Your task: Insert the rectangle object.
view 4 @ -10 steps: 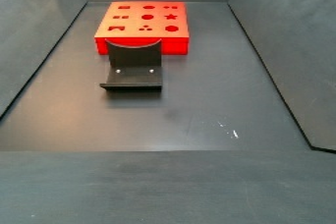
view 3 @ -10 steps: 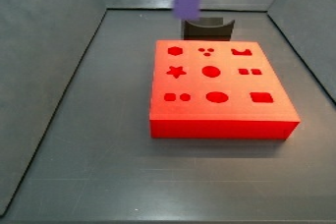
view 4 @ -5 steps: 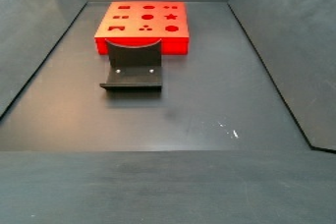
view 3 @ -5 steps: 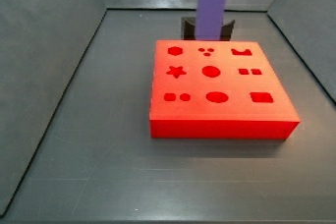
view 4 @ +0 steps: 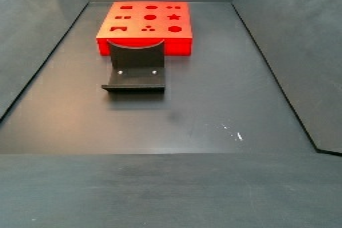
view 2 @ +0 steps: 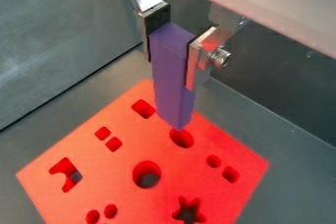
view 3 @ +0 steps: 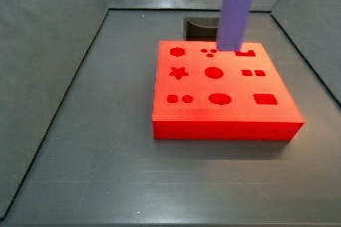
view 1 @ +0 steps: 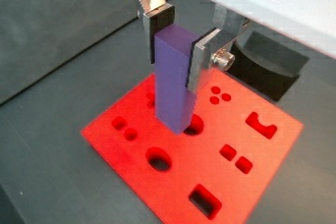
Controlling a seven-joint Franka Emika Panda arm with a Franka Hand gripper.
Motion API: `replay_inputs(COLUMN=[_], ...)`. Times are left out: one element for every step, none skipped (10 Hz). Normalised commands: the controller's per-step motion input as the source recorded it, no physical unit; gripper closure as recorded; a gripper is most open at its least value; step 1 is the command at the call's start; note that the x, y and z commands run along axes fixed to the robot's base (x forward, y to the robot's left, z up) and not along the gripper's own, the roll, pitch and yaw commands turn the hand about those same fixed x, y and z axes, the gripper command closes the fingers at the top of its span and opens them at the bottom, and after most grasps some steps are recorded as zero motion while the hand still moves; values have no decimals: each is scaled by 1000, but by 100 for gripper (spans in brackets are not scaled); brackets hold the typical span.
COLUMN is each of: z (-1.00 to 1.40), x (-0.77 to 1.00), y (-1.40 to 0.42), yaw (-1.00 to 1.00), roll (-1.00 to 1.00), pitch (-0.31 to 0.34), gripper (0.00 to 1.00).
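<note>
While earlier side frames had the purple bar (view 3: 240, 12) behind the red block (view 3: 220, 97), it now hangs upright over the block's far right holes, so alignment is under way. Hand (view 1: 179, 33) clamped on bar's upper end. Walls well apart; room clear above block.

Matt purple bar (view 1: 174, 81) between the gripper's (view 1: 182, 33) silvery metal fingers (view 1: 206, 49).

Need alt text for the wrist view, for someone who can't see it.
The gripper holds a purple bar upright above a red block with shaped holes, its lower end over a round hole. A dark fixture stands behind.
</note>
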Motion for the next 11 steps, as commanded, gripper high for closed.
replay_inputs(z=[-283, -349, -354, -289, -223, -117, -83, -97, -120, -226, -440], x=[897, 834, 803, 777, 754, 780, 780, 749, 720, 674, 557], y=[-163, -163, -151, -94, -66, -57, -23, 0, -9, -103, -409], yaw=[49, 83, 100, 129, 149, 137, 140, 160, 177, 203, 97], roll=[60, 13, 0, 0, 0, 67, 131, 211, 304, 383, 387], pitch=[-83, -120, -144, -170, -186, -159, -124, -73, -13, 0, 63], gripper=[100, 100, 100, 100, 100, 100, 100, 100, 100, 100, 100])
